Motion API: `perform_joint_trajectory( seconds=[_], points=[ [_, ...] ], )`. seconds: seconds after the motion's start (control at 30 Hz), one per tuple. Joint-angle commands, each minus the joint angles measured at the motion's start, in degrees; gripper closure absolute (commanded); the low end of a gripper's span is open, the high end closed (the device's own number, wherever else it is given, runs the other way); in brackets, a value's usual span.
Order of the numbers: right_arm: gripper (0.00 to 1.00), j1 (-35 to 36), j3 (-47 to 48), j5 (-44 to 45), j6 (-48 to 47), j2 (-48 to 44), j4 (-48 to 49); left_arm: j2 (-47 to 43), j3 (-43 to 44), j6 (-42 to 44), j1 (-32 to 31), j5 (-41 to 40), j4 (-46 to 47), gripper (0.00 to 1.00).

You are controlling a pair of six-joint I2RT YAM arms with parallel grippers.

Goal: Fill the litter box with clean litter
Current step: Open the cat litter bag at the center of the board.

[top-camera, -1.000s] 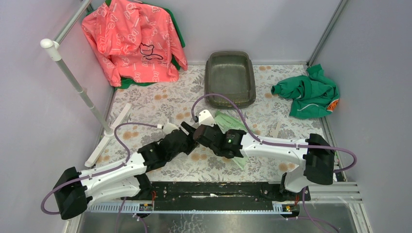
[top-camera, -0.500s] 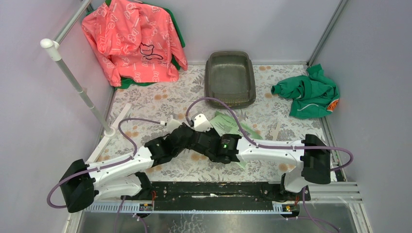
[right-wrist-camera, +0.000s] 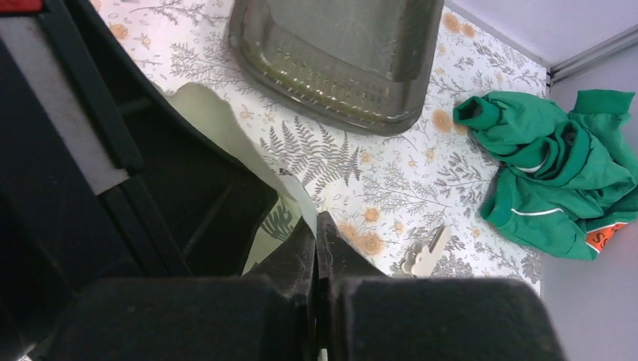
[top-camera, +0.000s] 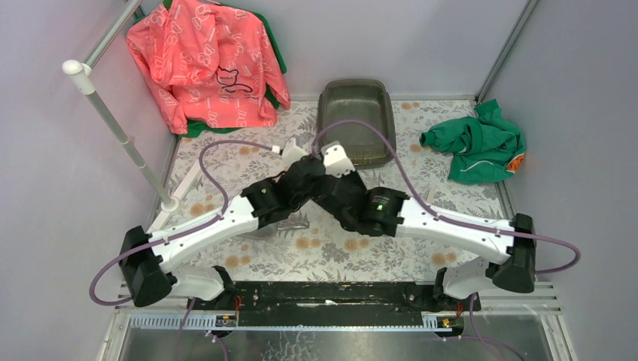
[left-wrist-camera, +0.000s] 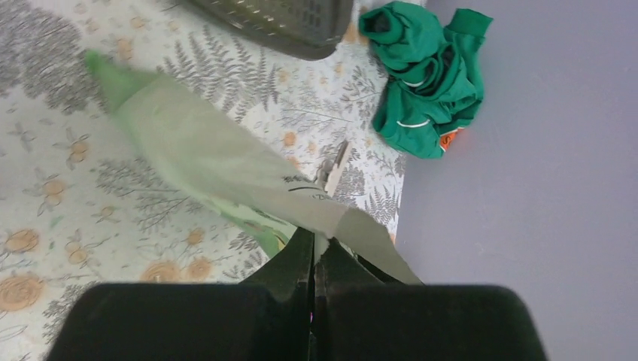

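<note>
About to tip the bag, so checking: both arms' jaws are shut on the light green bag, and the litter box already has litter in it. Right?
Not quite. The litter box is empty: the right wrist view shows its bare floor, no litter. The left gripper and right gripper do each have jaws shut on the light green bag.

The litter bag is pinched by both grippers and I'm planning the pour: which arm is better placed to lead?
Probably right: the right gripper faces the litter box squarely, whereas from the left gripper the bag points off to the box's side.
</note>
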Motion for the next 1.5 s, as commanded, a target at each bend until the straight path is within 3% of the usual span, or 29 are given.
perform_joint_trajectory(
  seconds=[0.0, 0.2, 0.4, 0.9, 1.47],
  points=[
    [1.00, -0.09, 3.46, -7.21, -12.78, -4.44, 4.52, 6.21, 13.41, 7.18, -0.59, 9.29, 2.39, 1.00],
    [1.00, -9.14, 5.90, -21.07, -16.60, -9.80, 3.22, 10.21, 25.12, 10.91, -0.61, 12.39, -4.00, 1.00],
    [1.00, -12.81, 13.24, -28.98, -19.85, -6.70, -4.32, 12.64, 34.09, 14.05, -0.54, 16.48, -11.42, 1.00],
    [1.00, -15.81, 11.02, -23.48, -29.91, -4.02, -0.54, 12.24, 42.24, 15.28, -0.54, 19.41, -33.83, 0.95],
    [1.00, -15.78, 3.14, -7.96, -39.51, -3.95, 19.81, 16.91, 44.73, 15.61, -0.01, 25.89, -32.39, 0.91]
  ],
)
